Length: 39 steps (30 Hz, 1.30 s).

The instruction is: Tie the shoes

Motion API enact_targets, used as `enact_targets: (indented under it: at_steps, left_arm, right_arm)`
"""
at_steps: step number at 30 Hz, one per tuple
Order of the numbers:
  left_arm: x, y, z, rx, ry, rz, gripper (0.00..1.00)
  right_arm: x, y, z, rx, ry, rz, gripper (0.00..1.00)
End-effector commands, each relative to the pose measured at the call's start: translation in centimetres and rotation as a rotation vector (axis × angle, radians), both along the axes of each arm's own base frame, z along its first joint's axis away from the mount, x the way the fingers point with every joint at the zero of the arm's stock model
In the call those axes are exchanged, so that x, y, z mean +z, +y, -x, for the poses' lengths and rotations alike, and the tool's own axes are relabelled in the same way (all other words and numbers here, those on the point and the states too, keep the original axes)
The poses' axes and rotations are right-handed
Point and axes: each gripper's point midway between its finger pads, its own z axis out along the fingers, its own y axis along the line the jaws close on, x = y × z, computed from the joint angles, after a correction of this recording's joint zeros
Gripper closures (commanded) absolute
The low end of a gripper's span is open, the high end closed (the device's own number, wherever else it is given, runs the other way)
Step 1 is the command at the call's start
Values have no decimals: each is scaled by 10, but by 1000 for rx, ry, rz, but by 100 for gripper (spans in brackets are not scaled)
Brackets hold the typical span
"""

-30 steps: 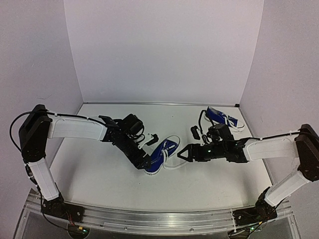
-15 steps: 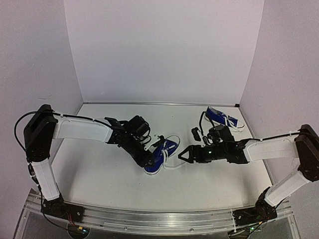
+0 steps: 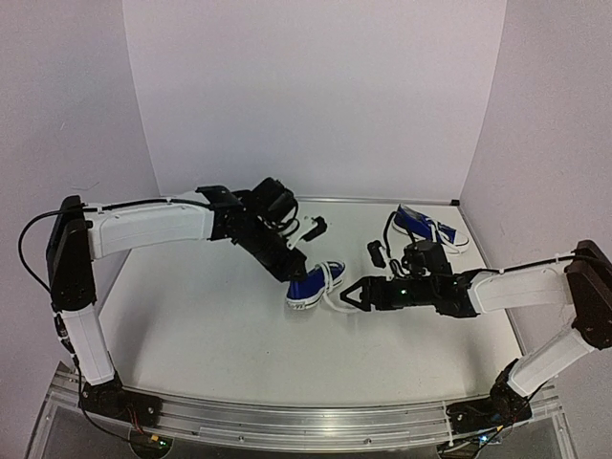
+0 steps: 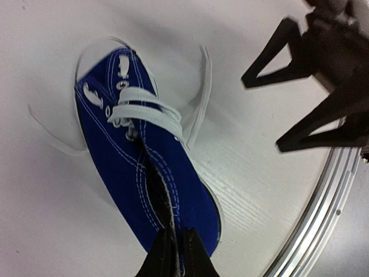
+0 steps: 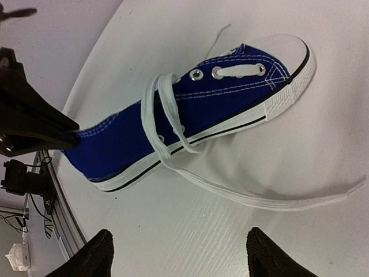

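One blue shoe (image 3: 316,283) with white laces sits mid-table, toe pointing toward the back right. My left gripper (image 3: 297,273) is shut on its heel collar; in the left wrist view the closed fingertips (image 4: 176,249) pinch the blue canvas rim of the shoe (image 4: 144,167). It seems slightly raised, with a shadow beneath it. My right gripper (image 3: 350,296) stands open just right of it, its pads (image 5: 99,249) wide apart with nothing between them. A loose lace (image 5: 271,199) trails from the shoe (image 5: 190,112) across the table. The other shoe (image 3: 427,227) lies at the back right.
White walls (image 3: 306,115) close the table at the back and sides. An aluminium rail (image 3: 306,421) runs along the near edge and shows in the left wrist view as the rail (image 4: 323,219). The right arm's forearm (image 3: 497,287) stretches across the right side.
The left gripper closed on the shoe's heel and carried the shoe a little back and to the right, turning it. The right gripper stayed open and almost still.
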Motion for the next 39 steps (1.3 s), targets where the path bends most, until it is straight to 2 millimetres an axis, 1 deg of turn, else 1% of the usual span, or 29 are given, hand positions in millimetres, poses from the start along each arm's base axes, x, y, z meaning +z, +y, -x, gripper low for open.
enact_targets:
  at_steps: [1, 3, 5, 7, 9, 12, 14, 17, 19, 22, 28, 30, 35, 39]
  left_arm:
    - [97, -16, -24, 31, -150, 119, 100]
    - [108, -16, -33, 52, -175, 103, 100]
    - [115, -17, -39, 60, -190, 88, 100]
    - [124, -19, -44, 64, -212, 88, 100]
    - [132, -20, -45, 62, -220, 104, 100]
    - [140, -21, -46, 42, -244, 110, 100]
    - [143, -21, -47, 42, -251, 114, 100]
    - [145, -21, -48, 44, -258, 116, 100]
    - [146, -20, -49, 48, -261, 116, 100]
    - [149, -20, -47, 41, -258, 126, 100]
    - [154, -19, -47, 36, -267, 136, 100]
    - [155, -19, -47, 34, -269, 139, 100]
    - [155, -16, -48, 38, -268, 135, 100]
    - [157, -14, -48, 41, -270, 141, 100]
  right_arm:
    - [38, 11, -12, 23, -159, -104, 25]
    - [43, 12, -15, 21, -189, -121, 25]
    - [47, 13, -18, 8, -220, -150, 25]
    - [48, 13, -21, -10, -240, -176, 25]
    - [42, 14, -24, -24, -245, -181, 25]
    - [25, 19, -35, -39, -222, -149, 25]
    - [16, 30, -37, -20, -209, -141, 26]
    - [4, 49, -34, 19, -192, -139, 28]
    - [-7, 58, -33, 23, -180, -127, 29]
    - [-15, 63, -37, -8, -187, -112, 29]
    - [-28, 72, -54, -69, -199, -72, 27]
    - [-43, 69, -61, -107, -176, -24, 28]
    - [-59, 55, -75, -229, -140, 42, 34]
    - [-70, 45, -77, -285, -115, 80, 38]
